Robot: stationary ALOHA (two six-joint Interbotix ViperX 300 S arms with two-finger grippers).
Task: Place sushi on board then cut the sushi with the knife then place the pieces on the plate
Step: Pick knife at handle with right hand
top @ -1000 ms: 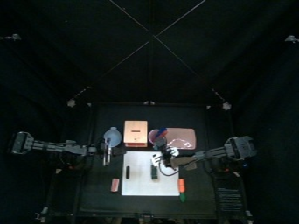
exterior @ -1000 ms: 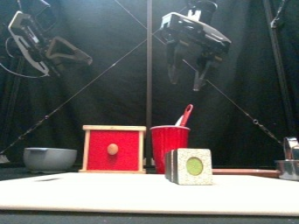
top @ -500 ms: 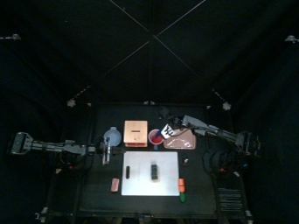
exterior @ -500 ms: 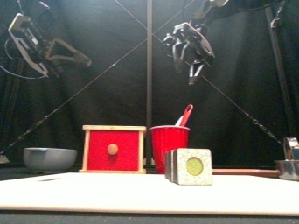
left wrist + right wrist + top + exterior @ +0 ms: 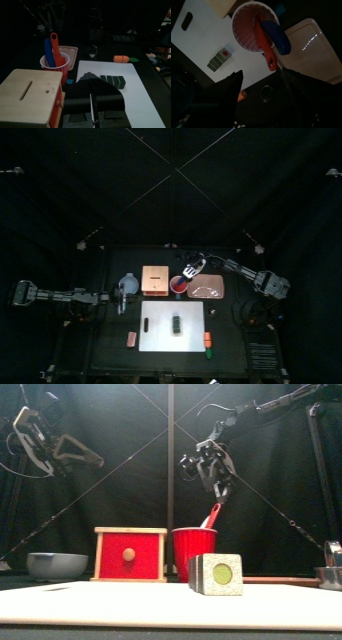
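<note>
Found the sushi roll (image 5: pixel 177 322) lying on the white board (image 5: pixel 195 336), so judged placing done and fetching the knife in hand. Saw the right pincer (image 5: pixel 211 482) spread wide above the red cup (image 5: pixel 194 550), over the red knife (image 5: pixel 264 45), not touching it. Saw the left pincer (image 5: pixel 91 79) nearly closed, empty, held high beside the board's left edge. Needed next, probably: descending straight, closing on that handle, lifting clear.

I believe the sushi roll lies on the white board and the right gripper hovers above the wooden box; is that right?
Not quite: the right gripper hovers above the red cup, not the wooden box, as the front view shows. The sushi roll does lie on the white board.
</note>
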